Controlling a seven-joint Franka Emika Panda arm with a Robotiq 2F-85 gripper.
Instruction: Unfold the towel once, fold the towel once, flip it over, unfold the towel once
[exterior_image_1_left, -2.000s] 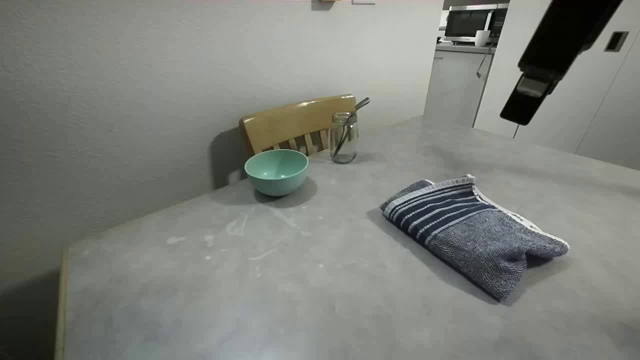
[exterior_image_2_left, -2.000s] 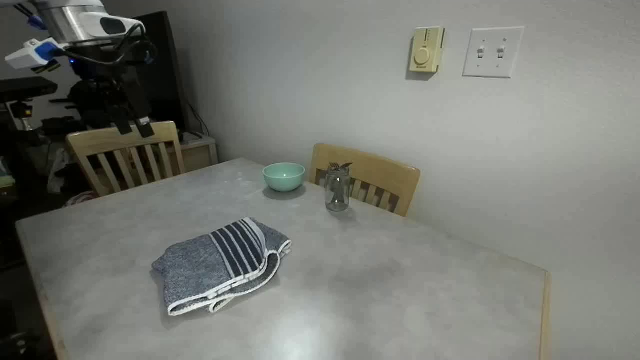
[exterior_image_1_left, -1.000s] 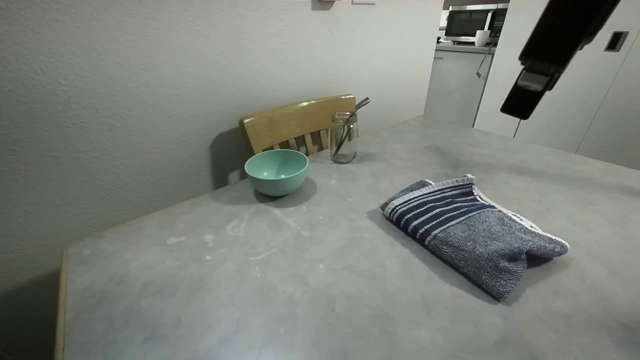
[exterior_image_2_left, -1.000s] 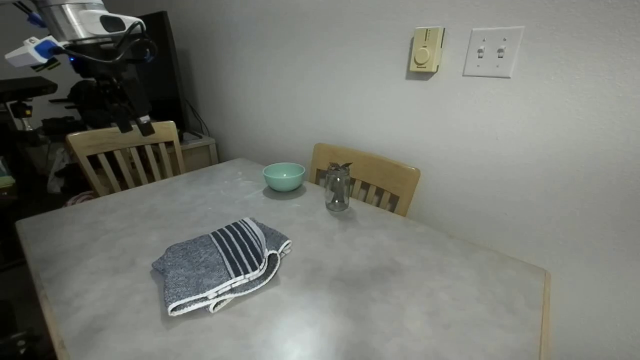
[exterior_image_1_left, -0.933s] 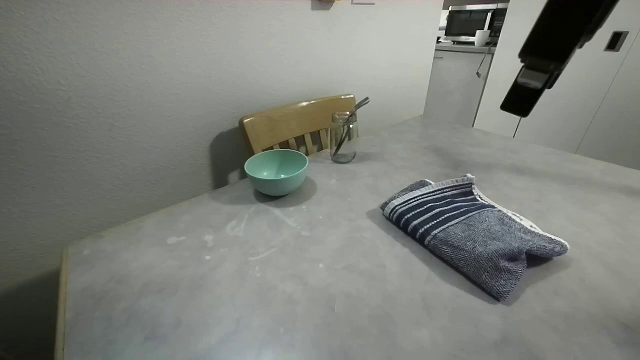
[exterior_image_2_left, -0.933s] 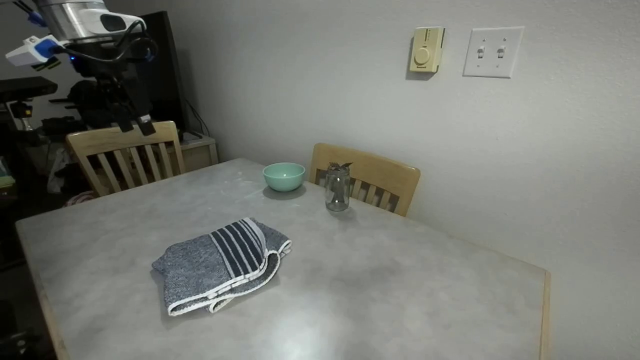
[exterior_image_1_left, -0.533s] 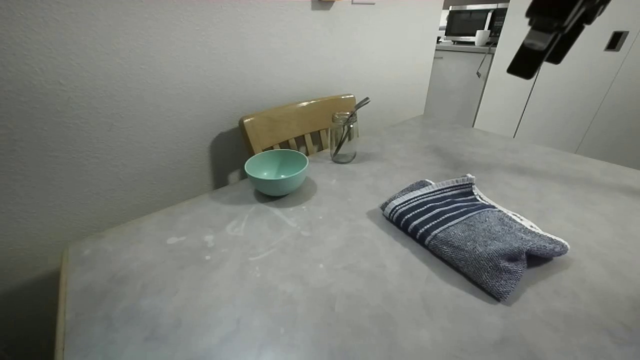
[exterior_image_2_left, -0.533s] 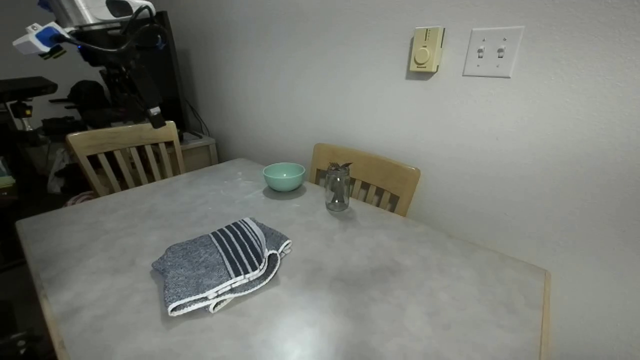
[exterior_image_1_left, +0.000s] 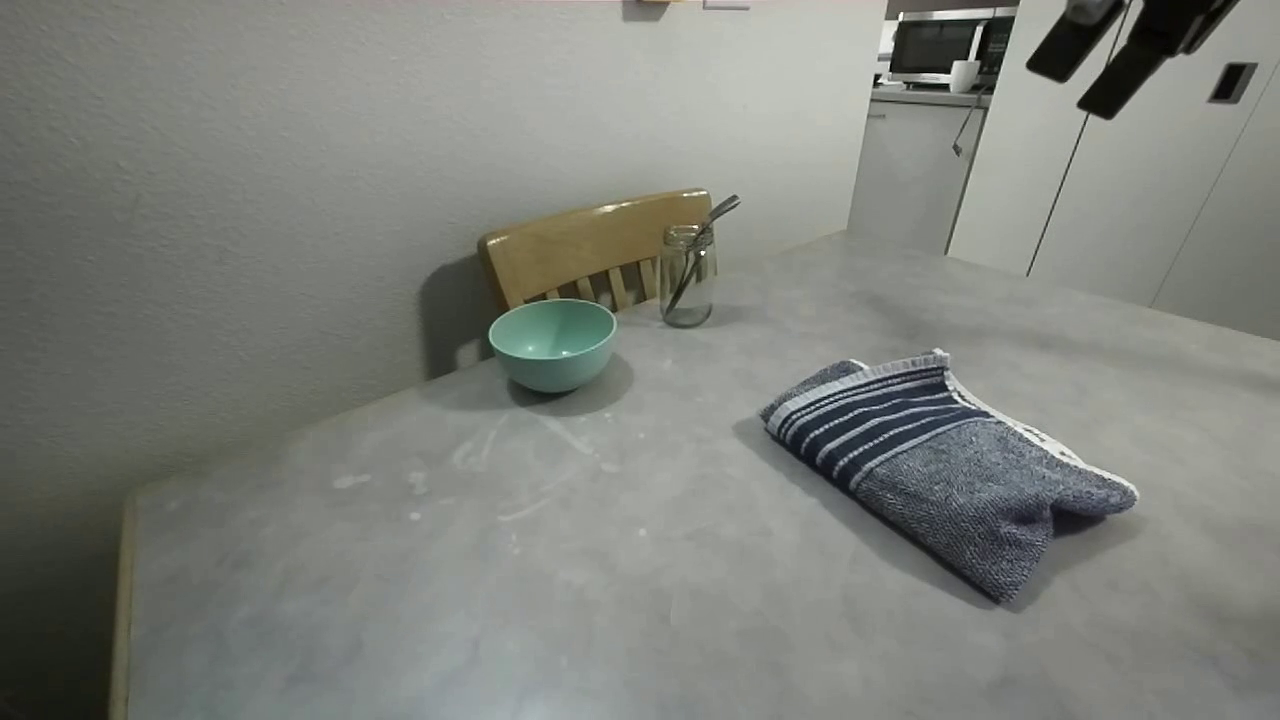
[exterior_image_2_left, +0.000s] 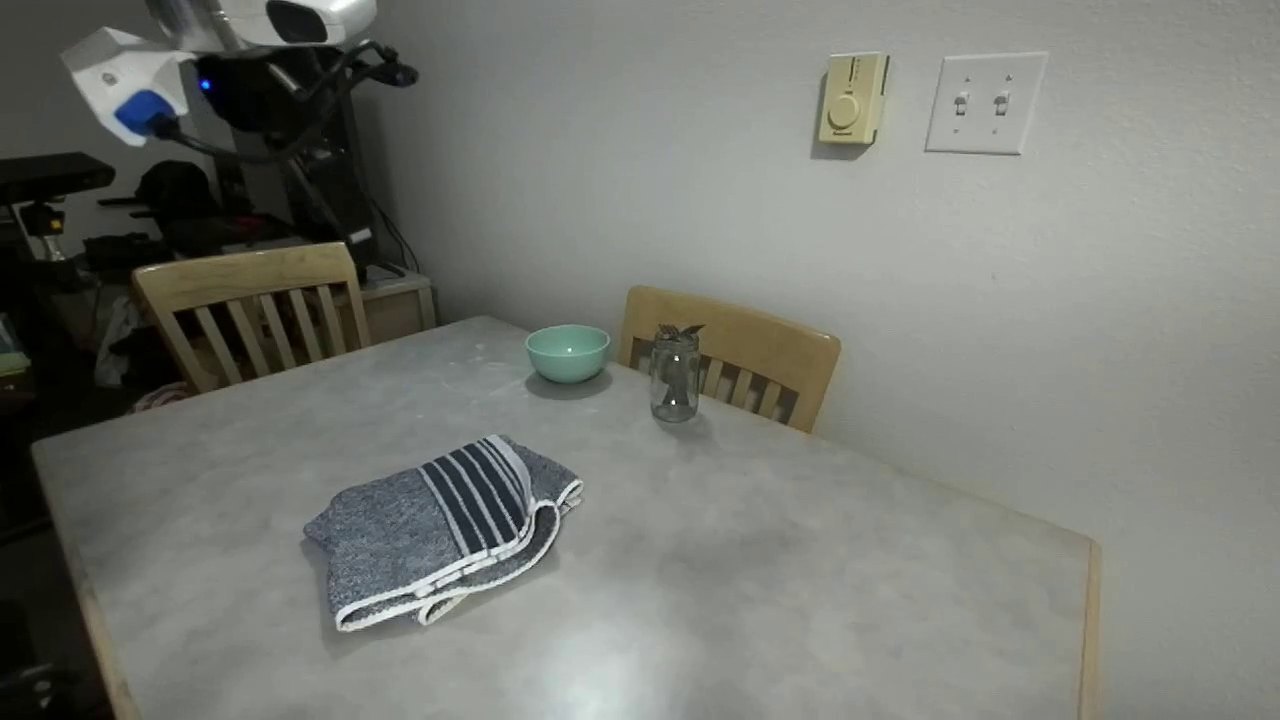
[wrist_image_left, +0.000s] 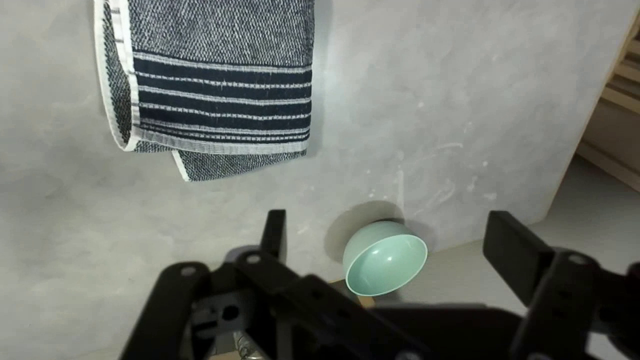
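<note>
The towel lies folded and rumpled on the grey table, its dark-blue band of pale stripes facing up. White edging shows along one long side, where several layers part, in an exterior view. A corner of a lower layer sticks out past the striped end of the towel in the wrist view. My gripper is held high above the table, away from the cloth, its fingers wide apart with nothing gripped. Both fingertips of the gripper hang in the upper right of an exterior view.
A teal bowl stands near the wall-side table edge; the wrist view shows it far below, between the fingers. Beside it is a glass jar with cutlery. Wooden chairs stand at the table, one against the wall.
My gripper has risen and turned, so both fingers now show apart in an exterior view. The wrist has also swung to the right in an exterior view. The towel has not moved.
</note>
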